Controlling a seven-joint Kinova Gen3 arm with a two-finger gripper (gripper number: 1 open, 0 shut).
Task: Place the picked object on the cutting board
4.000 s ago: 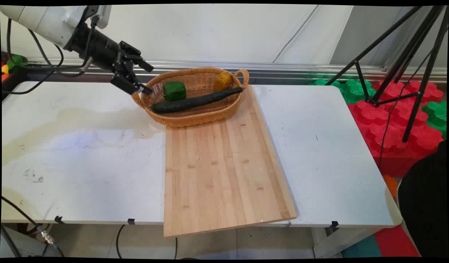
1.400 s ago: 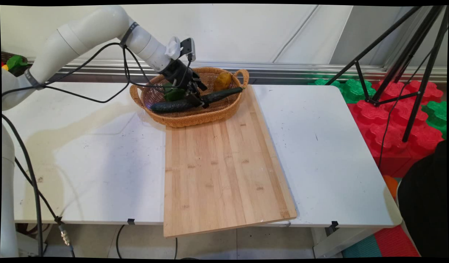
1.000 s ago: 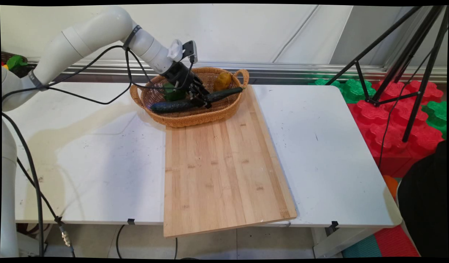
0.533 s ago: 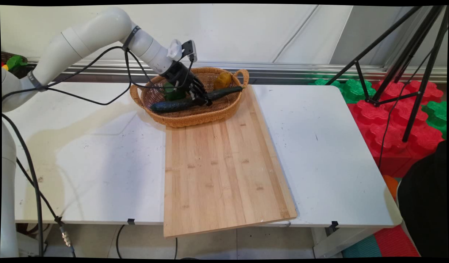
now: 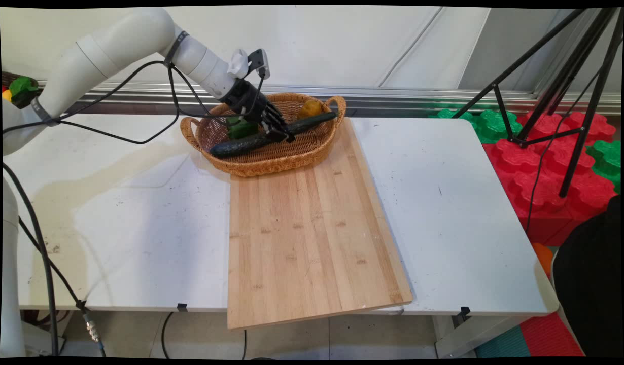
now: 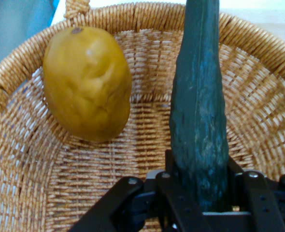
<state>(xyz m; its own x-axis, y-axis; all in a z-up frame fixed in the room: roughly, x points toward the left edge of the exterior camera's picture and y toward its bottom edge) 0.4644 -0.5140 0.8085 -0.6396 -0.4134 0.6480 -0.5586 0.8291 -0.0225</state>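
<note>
You see the gripper (image 5: 277,133) pinching the cucumber (image 6: 199,121) mid-length for balance; the mango (image 6: 87,83) sits at 10 o'clock in the basket (image 5: 271,161).

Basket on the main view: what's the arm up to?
The gripper is shut on the cucumber inside the basket, gripping it near its middle. The cucumber's right end sits higher than its left, up at the rim. A mango and a green pepper lie beside it. The cutting board is bare.
</note>
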